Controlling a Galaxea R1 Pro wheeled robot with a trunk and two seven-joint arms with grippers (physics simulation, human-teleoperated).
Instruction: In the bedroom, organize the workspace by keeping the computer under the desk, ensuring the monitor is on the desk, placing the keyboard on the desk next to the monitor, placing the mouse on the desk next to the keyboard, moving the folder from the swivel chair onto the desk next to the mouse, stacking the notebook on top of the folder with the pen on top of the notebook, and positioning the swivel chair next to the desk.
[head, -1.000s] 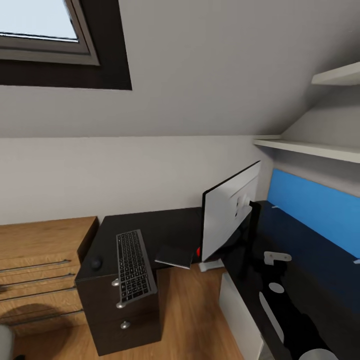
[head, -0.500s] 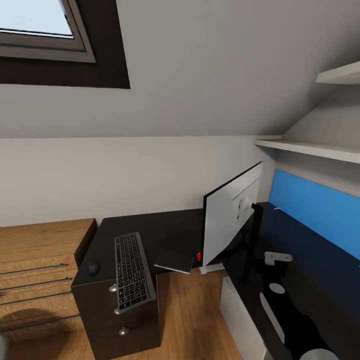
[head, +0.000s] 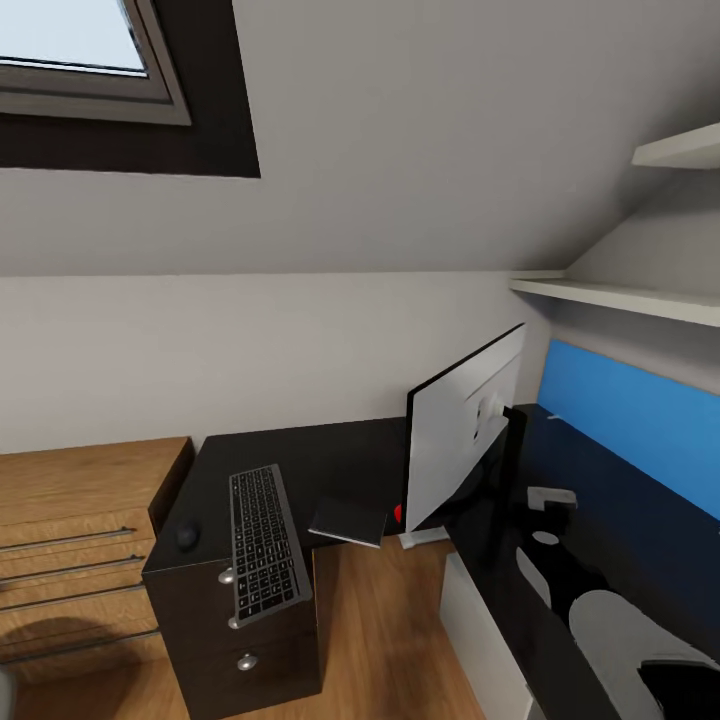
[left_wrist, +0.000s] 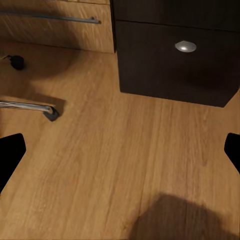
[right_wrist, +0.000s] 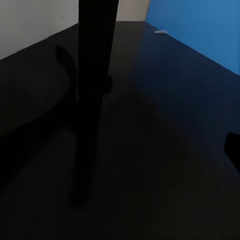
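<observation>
Four desk items sit ahead of us: the monitor (head: 462, 436) standing on the black desk (head: 330, 455), the keyboard (head: 263, 545) overhanging the near left edge, the mouse (head: 187, 535) to its left, and the notebook (head: 348, 520) between keyboard and monitor. In the last half second our right arm (head: 620, 635) has risen further at the near right, suggesting a reach over the desk. The left gripper (left_wrist: 120, 152) hangs over the floor, jaws apart; the right gripper's jaws we cannot tell.
</observation>
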